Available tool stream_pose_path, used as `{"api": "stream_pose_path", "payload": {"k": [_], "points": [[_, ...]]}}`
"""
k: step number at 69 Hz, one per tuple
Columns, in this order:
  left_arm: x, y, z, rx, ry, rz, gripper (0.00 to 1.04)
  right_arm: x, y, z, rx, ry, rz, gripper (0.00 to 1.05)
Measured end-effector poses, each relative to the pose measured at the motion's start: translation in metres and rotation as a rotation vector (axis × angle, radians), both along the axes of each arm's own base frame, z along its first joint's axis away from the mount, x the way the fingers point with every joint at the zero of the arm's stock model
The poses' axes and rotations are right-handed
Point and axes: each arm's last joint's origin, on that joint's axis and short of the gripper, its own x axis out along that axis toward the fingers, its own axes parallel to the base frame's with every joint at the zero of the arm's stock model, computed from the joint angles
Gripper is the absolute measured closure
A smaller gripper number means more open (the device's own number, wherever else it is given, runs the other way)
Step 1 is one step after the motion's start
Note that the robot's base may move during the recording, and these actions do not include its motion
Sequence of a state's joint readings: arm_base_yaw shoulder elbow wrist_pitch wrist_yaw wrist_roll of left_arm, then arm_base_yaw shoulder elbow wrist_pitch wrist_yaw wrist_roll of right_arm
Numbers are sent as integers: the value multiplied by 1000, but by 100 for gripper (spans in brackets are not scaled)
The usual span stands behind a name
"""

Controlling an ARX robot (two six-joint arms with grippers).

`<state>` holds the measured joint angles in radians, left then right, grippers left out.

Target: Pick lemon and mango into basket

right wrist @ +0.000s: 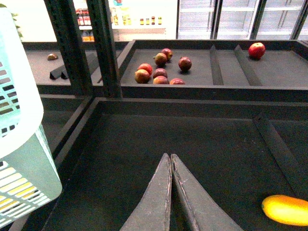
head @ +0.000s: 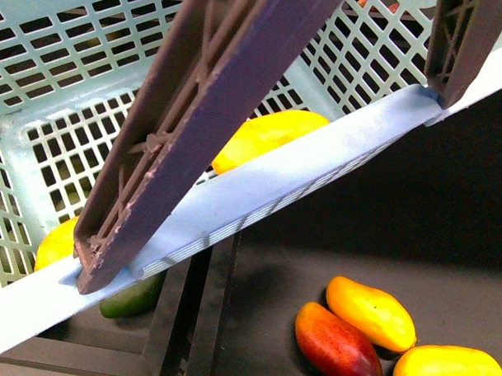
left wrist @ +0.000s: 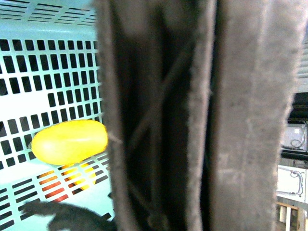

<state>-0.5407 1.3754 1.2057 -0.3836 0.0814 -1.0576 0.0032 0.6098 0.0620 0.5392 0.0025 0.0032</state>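
Observation:
The turquoise basket (head: 65, 74) hangs tilted close to the front camera, its brown handles (head: 204, 112) crossing the view. Inside it lie an elongated yellow-orange mango (head: 265, 132) and, half hidden by the rim, the bright yellow lemon (head: 58, 241). My left gripper is shut on the basket handle (left wrist: 240, 120), which fills the left wrist view and hides the fingers. A yellow fruit (left wrist: 70, 141) rests on the slotted floor beside it. My right gripper (right wrist: 171, 156) is shut and empty above a dark shelf tray, with another mango (right wrist: 286, 209) to one side.
On the dark shelf under the basket lie two yellow mangoes (head: 370, 312), a dark red mango (head: 336, 346) and a green fruit (head: 132, 298). Several apples (right wrist: 161, 70) sit in a rear bin behind dark uprights (right wrist: 72, 48). The basket wall (right wrist: 19, 144) is beside my right gripper.

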Motion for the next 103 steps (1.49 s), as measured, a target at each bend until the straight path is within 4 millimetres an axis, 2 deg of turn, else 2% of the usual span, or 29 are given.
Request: {"api": "stream_pose_path", "payload": {"k": [17, 86, 103], "points": [[0, 0, 0, -1, 0, -1, 91, -9, 0, -8, 0, -13, 1, 103], [0, 0, 0, -1, 1, -2, 91, -32, 0, -6, 0, -26, 2, 103], [0, 0, 0, 0, 0, 0, 91, -43, 0, -8, 0, -20, 2, 103]]}}
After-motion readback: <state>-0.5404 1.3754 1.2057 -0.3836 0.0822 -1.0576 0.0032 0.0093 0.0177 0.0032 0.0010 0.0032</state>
